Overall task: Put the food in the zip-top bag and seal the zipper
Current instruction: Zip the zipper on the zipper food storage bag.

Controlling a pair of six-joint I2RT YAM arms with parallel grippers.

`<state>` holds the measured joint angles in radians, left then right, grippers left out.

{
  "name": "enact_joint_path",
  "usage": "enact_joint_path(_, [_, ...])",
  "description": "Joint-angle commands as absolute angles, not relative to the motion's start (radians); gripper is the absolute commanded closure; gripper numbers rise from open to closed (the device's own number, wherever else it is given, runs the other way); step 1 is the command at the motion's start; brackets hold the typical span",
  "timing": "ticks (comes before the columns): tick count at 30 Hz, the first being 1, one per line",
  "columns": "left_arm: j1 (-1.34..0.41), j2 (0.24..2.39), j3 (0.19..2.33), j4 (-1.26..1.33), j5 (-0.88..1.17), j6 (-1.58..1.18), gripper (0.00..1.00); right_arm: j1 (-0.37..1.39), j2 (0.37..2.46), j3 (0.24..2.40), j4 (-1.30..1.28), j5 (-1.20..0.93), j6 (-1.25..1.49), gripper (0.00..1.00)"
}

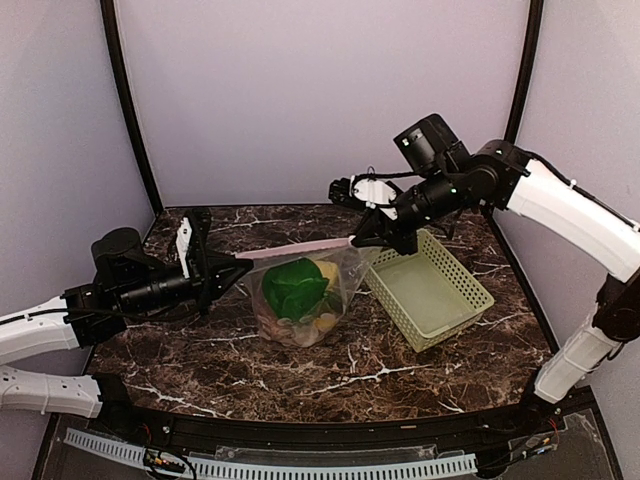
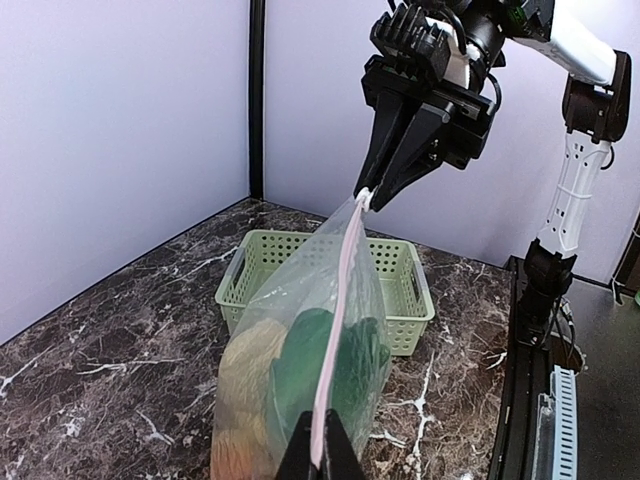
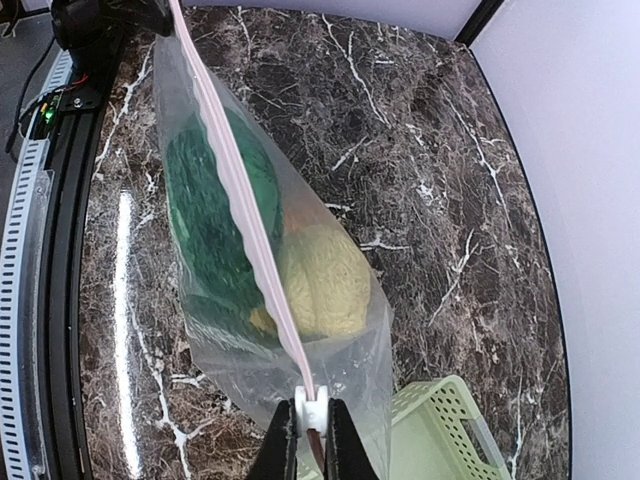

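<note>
- Top view: left gripper (image 1: 243,263) is clamped on the near-left end of the zipper (image 1: 295,248). Right gripper (image 1: 358,240) is pinched on the white slider, just short of the right end.
- The zipper is stretched straight between them. Its long axis runs left to right across the table (image 1: 200,350), rising slightly to the right.
- The bag (image 1: 340,285) hangs under that line at mid-table, and its bottom hangs in the air above the marble. The food (image 1: 293,288) is inside, green piece on top.
- The basket (image 1: 470,300) sits just right of the bag, under the right arm, and looks empty.
- Left wrist: own fingers (image 2: 335,450) are shut on the strip at the bottom of the frame. The zipper runs straight away and up into the right gripper's closed tips. It reads as one pink line, so I judge it closed along the visible run; can't confirm it is fully pressed.
- Right wrist: own tips are closed on the white slider. The strip runs away to the left gripper at the top edge. A green piece and a yellow lemon (image 3: 320,280) sit below it.
- Next move turns on that axis: any slide goes along the strip, and the left arm owns one end, the right arm the slider.
- Room: flat hard marble, walls on three sides, basket close on the right.
</note>
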<state>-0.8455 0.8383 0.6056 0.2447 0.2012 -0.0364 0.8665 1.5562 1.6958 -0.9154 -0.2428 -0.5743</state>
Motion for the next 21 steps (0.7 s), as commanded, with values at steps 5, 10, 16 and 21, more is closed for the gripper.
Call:
enact_joint_path(5, [-0.83,0.825,0.607,0.242,0.182,-0.028,0.99,0.785,1.443,1.595,-0.908,-0.184,-0.562,0.97])
enact_joint_path(10, [-0.825,0.822,0.594,0.271,0.187,-0.036,0.99,0.763,1.425,1.568,-0.905,-0.196,-0.56,0.97])
enact_joint_path(16, [-0.823,0.831,0.594,0.281,0.188,-0.039,0.99,0.756,1.43,1.564,-0.903,-0.198,-0.562,0.96])
enact_joint_path(21, [-0.82,0.832,0.59,0.279,0.184,-0.04,0.99,0.752,1.437,1.559,-0.905,-0.184,-0.567,0.96])
